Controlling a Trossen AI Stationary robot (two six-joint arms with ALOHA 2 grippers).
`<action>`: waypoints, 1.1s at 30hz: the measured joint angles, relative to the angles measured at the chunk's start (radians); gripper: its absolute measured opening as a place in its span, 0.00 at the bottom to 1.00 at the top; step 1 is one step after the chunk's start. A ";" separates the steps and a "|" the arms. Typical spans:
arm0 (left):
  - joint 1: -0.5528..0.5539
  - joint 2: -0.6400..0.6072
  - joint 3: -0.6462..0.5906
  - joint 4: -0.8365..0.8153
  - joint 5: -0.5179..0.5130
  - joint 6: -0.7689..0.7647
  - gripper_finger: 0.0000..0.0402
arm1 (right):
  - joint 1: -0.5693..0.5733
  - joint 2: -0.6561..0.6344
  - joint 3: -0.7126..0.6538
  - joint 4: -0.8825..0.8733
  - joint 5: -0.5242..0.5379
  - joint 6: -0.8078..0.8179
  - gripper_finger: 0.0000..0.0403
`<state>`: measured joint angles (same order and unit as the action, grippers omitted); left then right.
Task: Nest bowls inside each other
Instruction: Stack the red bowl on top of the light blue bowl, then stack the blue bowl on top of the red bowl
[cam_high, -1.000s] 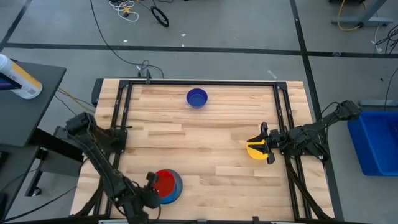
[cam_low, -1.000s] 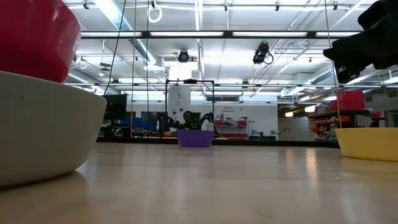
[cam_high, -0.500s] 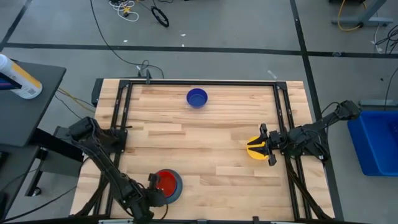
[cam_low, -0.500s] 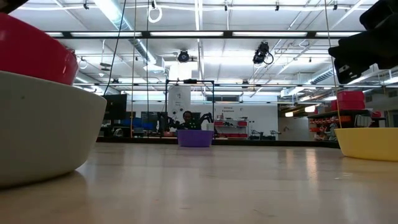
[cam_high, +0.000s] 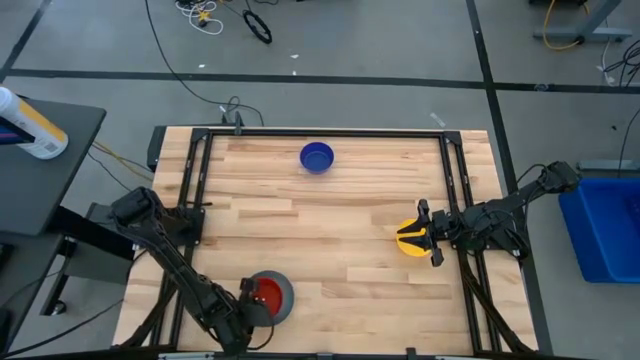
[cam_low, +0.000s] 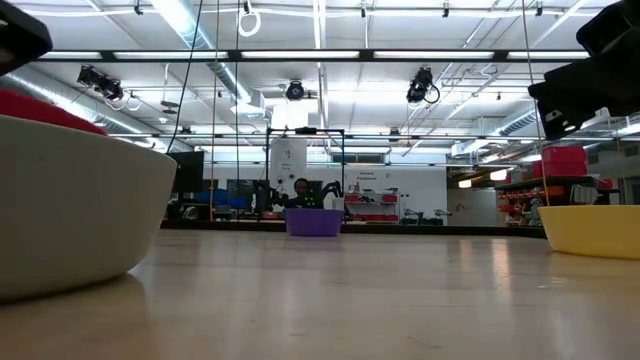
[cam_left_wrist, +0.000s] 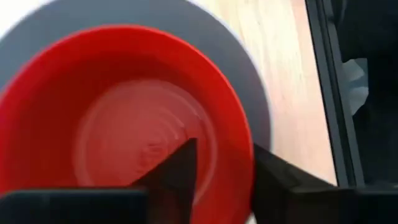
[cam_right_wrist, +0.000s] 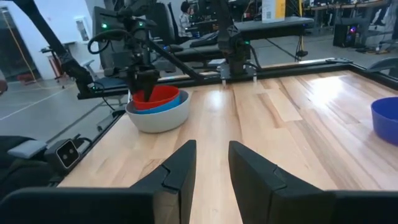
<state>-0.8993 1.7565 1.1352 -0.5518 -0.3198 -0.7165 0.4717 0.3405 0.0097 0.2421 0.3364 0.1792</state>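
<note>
A red bowl (cam_left_wrist: 124, 124) sits inside a light blue bowl (cam_right_wrist: 169, 106), which sits in the grey bowl (cam_high: 284, 290) at the table's near left. My left gripper (cam_high: 247, 302) points steeply down over the red bowl's near-left rim, open, one finger inside and one outside. The yellow bowl (cam_high: 408, 240) rests on its base at the right. My right gripper (cam_high: 425, 235) hovers level just above the yellow bowl, open, with nothing between its fingers (cam_right_wrist: 186, 168). The dark blue bowl (cam_high: 316, 157) stands at the far middle. My left gripper (cam_left_wrist: 225, 149) straddles the red bowl's rim (cam_left_wrist: 245, 155) from above, one finger (cam_left_wrist: 180, 168) in the hollow and the other (cam_left_wrist: 273, 180) outside the wall. Whether either finger touches the wall I cannot tell. The red bowl rests level in the stack.
Black frame rails (cam_high: 190, 200) run along the table's left and right sides. A blue bin (cam_high: 605, 225) stands off the right edge, and a white bottle (cam_high: 30, 125) lies on a side table at the left. Bare wood (cam_high: 330, 240) lies between the bowls.
My left gripper has gone down with the red bowl. The bowl stood tilted and high above the grey rim; now it sits sunk in the stack, only a sliver showing over the rim in the low view.
</note>
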 joint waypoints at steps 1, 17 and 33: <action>0.000 0.000 0.006 -0.001 -0.002 0.013 0.37 | 0.000 0.000 0.000 0.000 -0.001 0.000 0.25; 0.193 -0.071 0.081 -0.193 -0.422 0.307 0.59 | 0.000 0.000 0.000 0.001 0.001 0.015 0.26; 1.059 -0.071 -0.023 0.334 0.069 0.965 0.59 | 0.000 0.000 0.000 -0.081 0.001 0.006 0.26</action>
<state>0.1593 1.6852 1.1122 -0.2180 -0.2512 0.2483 0.4717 0.3408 0.0097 0.1611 0.3378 0.1855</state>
